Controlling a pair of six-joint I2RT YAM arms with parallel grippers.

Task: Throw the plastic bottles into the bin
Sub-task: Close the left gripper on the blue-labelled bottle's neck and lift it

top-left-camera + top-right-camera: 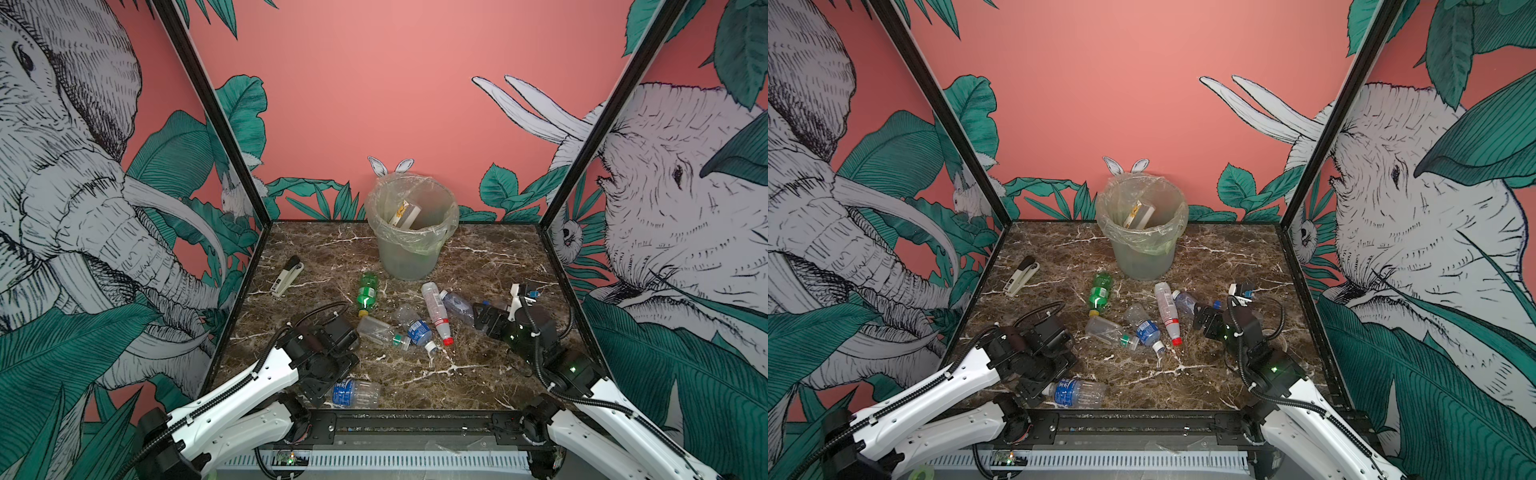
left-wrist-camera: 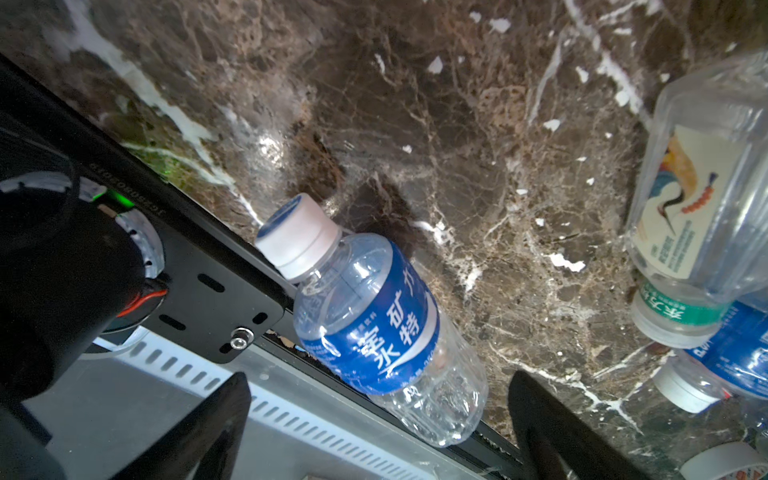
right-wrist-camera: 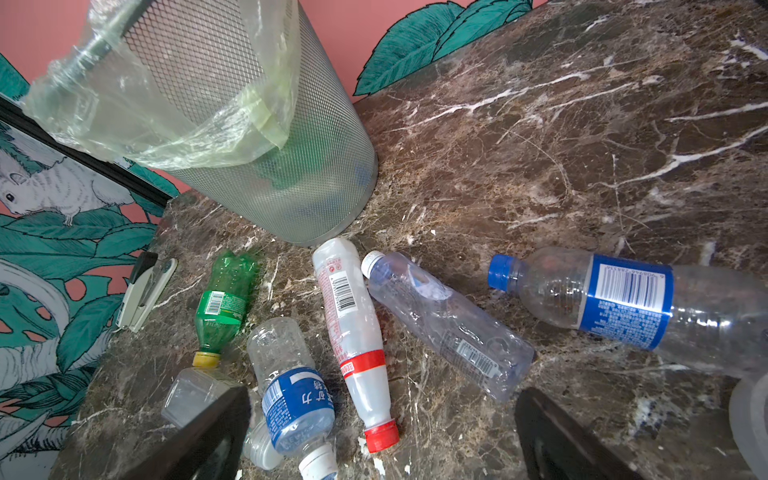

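left gripper hangs over the front edge of the marble table, jaws spread wide, nothing in them. under it is a blue-label bottle with a white cap, on its side right against the front rail. in the left wrist view its base end sits between the fingers, no contact visible.

right gripper is also spread wide and empty, low over the right side of the table, facing the pile.

the pile is mid-table, everything lying flat:
- green bottle, yellow cap
- square clear bottle, green cap
- second blue-label bottle
- red-cap bottle
- clear white-cap bottle, just beside the red-cap one
- blue-cap bottle, off to the right, apart from the rest

mesh bin with a clear bag liner stands upright at back centre. a white-and-yellow labelled item leans inside it. stapler lies at the left, apart from the pile.
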